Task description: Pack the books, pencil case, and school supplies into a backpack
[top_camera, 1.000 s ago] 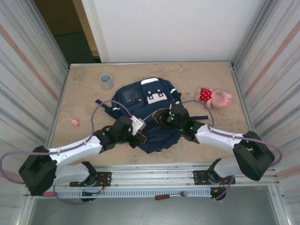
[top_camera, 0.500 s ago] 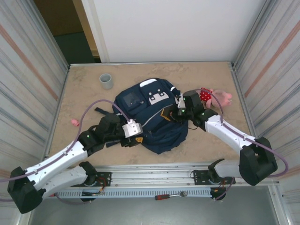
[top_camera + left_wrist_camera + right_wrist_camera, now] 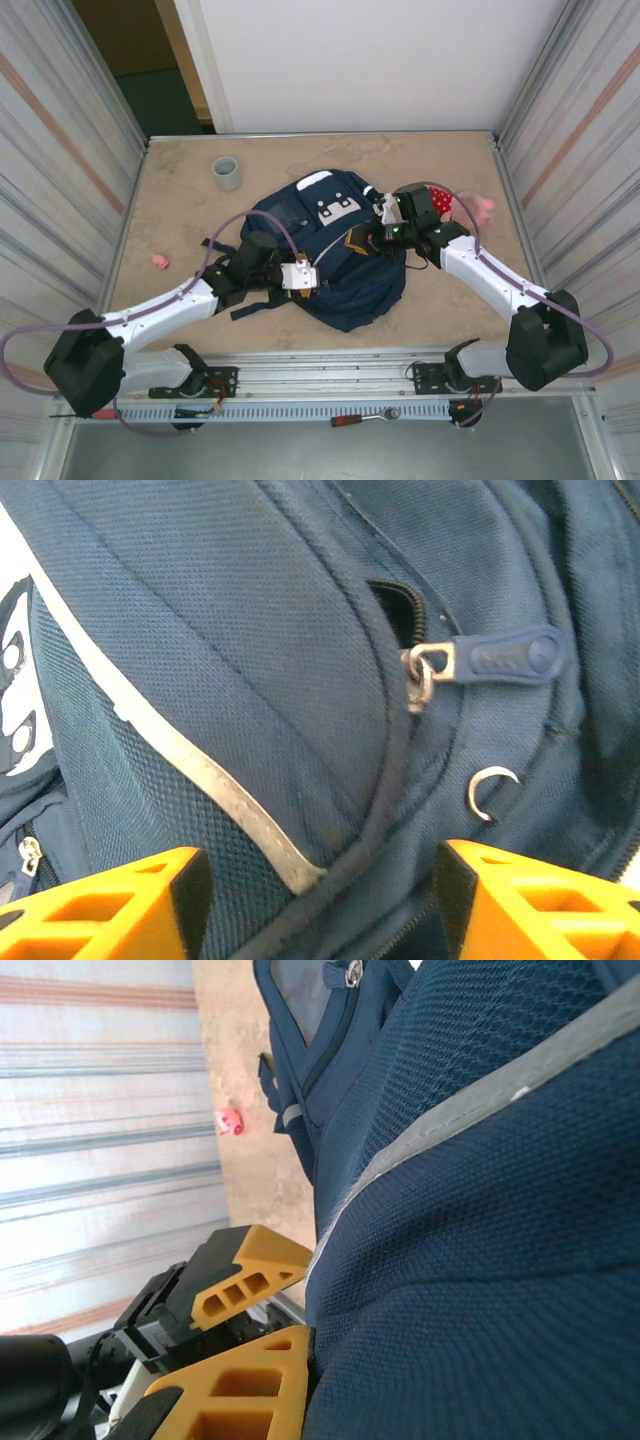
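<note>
- A small pink piece (image 3: 159,261) lay at the left of the table (image 3: 180,210), with a grey cup (image 3: 226,173) farther back. Both were well apart from the backpack (image 3: 345,285).
- The left gripper (image 3: 305,280) hung low over the backpack's front. Its orange fingers (image 3: 130,910) were spread apart, with nothing between them but the cloth below. A blue zipper pull (image 3: 500,658) lay just ahead of them, beside a short dark gap of open zip.
- The backpack lay flat in the middle of the table, its pale stripe (image 3: 200,770) running along the side. It looked soft and limp, so a pinch on a loose panel would probably lift only a fold while the rest sagged. The stiff pull tab or the seamed rim of the opening seemed the better places to take hold.
- The right gripper (image 3: 360,238) was closed at the backpack's upper right side, apparently pinching a fold of its fabric, which draped over the jaws in the wrist view.
- A pink and red plush toy (image 3: 468,207) lay just beyond the right arm.
</note>
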